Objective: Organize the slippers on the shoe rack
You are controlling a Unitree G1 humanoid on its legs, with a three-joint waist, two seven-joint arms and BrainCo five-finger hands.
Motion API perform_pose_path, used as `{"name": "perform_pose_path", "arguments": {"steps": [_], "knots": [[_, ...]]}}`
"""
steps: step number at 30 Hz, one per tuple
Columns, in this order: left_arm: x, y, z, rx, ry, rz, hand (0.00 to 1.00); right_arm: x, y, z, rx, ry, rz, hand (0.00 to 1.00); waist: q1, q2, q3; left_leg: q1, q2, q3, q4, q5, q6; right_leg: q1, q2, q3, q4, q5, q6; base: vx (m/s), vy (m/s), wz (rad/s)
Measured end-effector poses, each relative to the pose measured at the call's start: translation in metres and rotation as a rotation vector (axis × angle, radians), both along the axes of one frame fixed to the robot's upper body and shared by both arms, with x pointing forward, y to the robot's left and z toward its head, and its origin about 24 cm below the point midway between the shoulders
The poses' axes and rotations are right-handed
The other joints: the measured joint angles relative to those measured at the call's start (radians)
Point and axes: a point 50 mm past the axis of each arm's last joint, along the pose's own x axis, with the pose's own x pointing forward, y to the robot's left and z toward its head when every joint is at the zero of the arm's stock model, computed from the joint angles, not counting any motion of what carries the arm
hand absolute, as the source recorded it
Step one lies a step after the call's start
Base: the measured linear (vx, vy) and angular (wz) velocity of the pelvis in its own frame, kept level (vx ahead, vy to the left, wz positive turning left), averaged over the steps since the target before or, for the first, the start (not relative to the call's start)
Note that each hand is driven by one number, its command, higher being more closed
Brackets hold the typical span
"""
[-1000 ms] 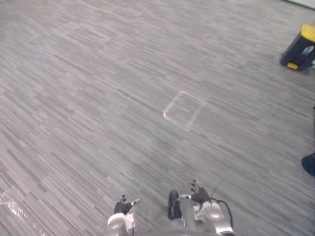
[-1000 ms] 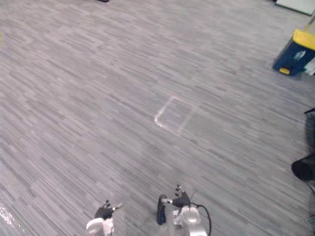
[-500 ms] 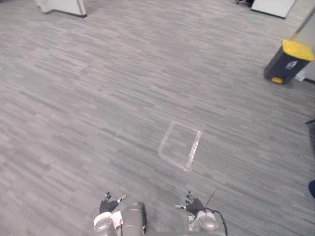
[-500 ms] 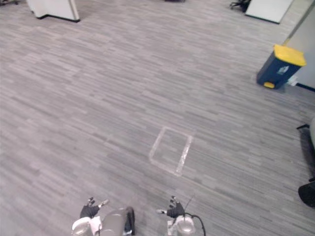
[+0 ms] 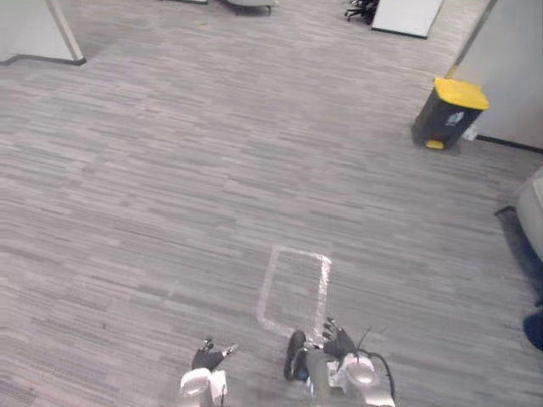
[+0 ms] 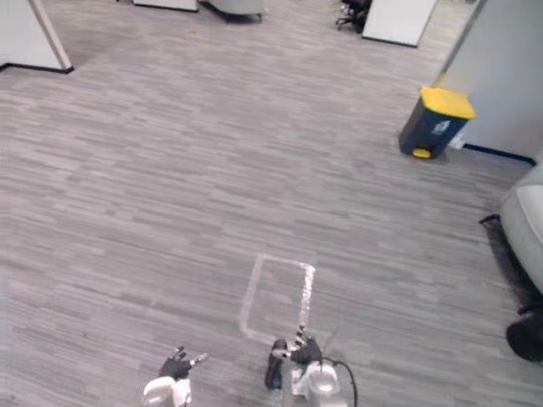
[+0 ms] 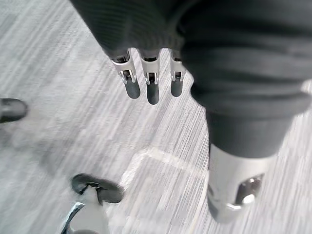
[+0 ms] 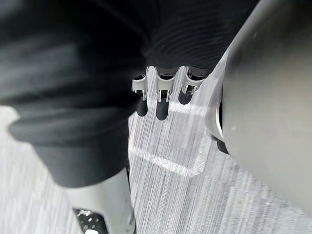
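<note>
Nearest you, the robot's left hand (image 5: 206, 359) hangs low over the grey striped carpet floor (image 5: 153, 195). Its fingers (image 7: 152, 90) are straight and loosely spread, holding nothing. The right hand (image 5: 341, 342) hangs to its right, a little farther out, and its fingers (image 8: 162, 105) are likewise relaxed and empty. Where the slippers lie you cannot tell from these views. Just beyond the hands you see a rectangle of pale tape (image 5: 323, 292) stuck flat on the floor, its near right corner beside the right hand. Well beyond that, far right, a dark bin with a yellow lid (image 5: 447, 114) stands upright at the foot of a plain grey wall (image 5: 509, 59). Far left you have a white partition (image 5: 30, 30), and at the far end, left of the grey wall, a white panel (image 5: 407, 13).
</note>
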Motion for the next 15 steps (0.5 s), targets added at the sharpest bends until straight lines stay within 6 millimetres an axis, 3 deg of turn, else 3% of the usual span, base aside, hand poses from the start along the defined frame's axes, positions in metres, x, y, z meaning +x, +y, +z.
{"name": "perform_pose_path", "arguments": {"steps": [1, 2, 3, 4, 5, 6, 8, 10, 11, 12, 13, 14, 15], "knots": [[0.0, -0.001, 0.0, -0.001, 0.001, -0.006, 0.0, 0.002, -0.001, 0.002, 0.0, -0.012, -0.006, 0.0, -0.002, 0.013, 0.007, -0.036, 0.025, -0.014, 0.106, 0.004, -0.005, 0.017, 0.017, -0.003, 0.004, -0.023, -0.003, 0.65, -0.281, -0.04], [0.001, -0.002, 0.001, -0.003, -0.009, -0.003, 0.0, 0.004, -0.003, 0.004, -0.002, -0.024, -0.013, 0.0, -0.003, 0.035, 0.018, -0.116, 0.072, -0.031, 0.321, 0.045, -0.014, 0.056, 0.049, -0.001, -0.002, -0.054, -0.009, 0.55, -0.202, -0.53], [0.002, -0.001, 0.002, -0.01, -0.018, 0.021, 0.0, 0.003, 0.0, 0.003, 0.002, -0.016, -0.009, 0.0, 0.001, 0.059, 0.024, -0.225, 0.137, -0.055, 0.601, 0.245, -0.006, 0.12, 0.105, 0.034, -0.026, -0.086, -0.025, 0.55, -0.157, -0.75], [0.001, 0.001, 0.002, -0.008, -0.02, 0.028, 0.0, 0.002, 0.001, 0.003, 0.003, -0.011, -0.001, 0.0, 0.007, 0.057, 0.027, -0.255, 0.158, -0.056, 0.684, 0.272, -0.019, 0.143, 0.123, 0.053, -0.038, -0.1, -0.036, 0.57, -0.056, -1.15], [0.0, 0.005, 0.003, 0.0, -0.025, 0.035, 0.0, 0.0, 0.003, 0.001, 0.006, -0.001, -0.001, 0.0, 0.014, 0.06, 0.029, -0.318, 0.185, -0.05, 0.817, 0.222, -0.011, 0.198, 0.152, 0.101, -0.053, -0.13, -0.052, 0.58, -0.006, -1.23], [0.005, 0.009, 0.007, 0.011, -0.051, 0.035, 0.0, -0.002, 0.007, 0.0, 0.018, 0.012, -0.004, 0.0, 0.022, 0.034, 0.039, -0.38, 0.184, -0.036, 0.867, 0.176, -0.011, 0.258, 0.157, 0.158, -0.071, -0.154, -0.052, 0.58, -0.005, -1.21], [0.009, 0.014, 0.011, 0.029, -0.08, 0.036, 0.0, -0.008, 0.01, -0.003, 0.022, 0.033, 0.001, 0.0, 0.027, -0.001, 0.031, -0.471, 0.171, -0.009, 0.783, 0.107, 0.0, 0.343, 0.156, 0.254, -0.14, -0.156, -0.039, 0.64, 0.015, -1.34], [0.009, 0.015, 0.012, 0.028, -0.09, 0.049, 0.0, -0.008, 0.009, -0.003, 0.019, 0.037, -0.003, 0.0, 0.031, -0.005, 0.03, -0.511, 0.148, -0.012, 0.66, 0.066, 0.012, 0.396, 0.155, 0.322, -0.17, -0.154, -0.034, 0.55, 0.092, -1.3], [0.01, 0.014, 0.013, 0.024, -0.102, 0.065, 0.0, -0.008, 0.009, -0.004, 0.017, 0.04, -0.007, 0.0, 0.044, -0.014, 0.035, -0.531, 0.107, -0.049, 0.508, 0.044, 0.015, 0.423, 0.146, 0.387, -0.179, -0.155, -0.03, 0.43, 0.184, -1.35], [0.012, 0.014, 0.014, 0.024, -0.109, 0.067, 0.0, -0.008, 0.01, -0.005, 0.016, 0.047, -0.009, 0.0, 0.057, -0.015, 0.036, -0.538, 0.07, -0.092, 0.41, 0.044, 0.013, 0.436, 0.132, 0.421, -0.176, -0.161, -0.018, 0.51, 0.281, -1.84], [0.013, 0.012, 0.015, 0.02, -0.121, 0.065, 0.0, -0.01, 0.01, -0.006, 0.015, 0.054, -0.011, 0.0, 0.066, -0.014, 0.035, -0.558, 0.011, -0.206, 0.255, 0.07, 0.01, 0.458, 0.109, 0.477, -0.169, -0.185, 0.014, 0.51, 0.312, -1.4], [0.013, 0.01, 0.014, 0.016, -0.118, 0.066, 0.0, -0.012, 0.009, -0.006, 0.014, 0.057, -0.012, 0.0, 0.066, -0.008, 0.03, -0.56, -0.003, -0.242, 0.208, 0.093, 0.009, 0.465, 0.107, 0.493, -0.168, -0.196, 0.03, 0.49, 0.355, -1.53], [0.009, 0.007, 0.012, 0.01, -0.103, 0.061, 0.0, -0.017, 0.007, -0.008, 0.008, 0.071, -0.013, 0.0, 0.074, 0.02, 0.013, -0.562, 0.0, -0.316, 0.109, 0.153, 0.006, 0.464, 0.12, 0.53, -0.149, -0.232, 0.061, 0.58, 0.466, -1.55]]}}
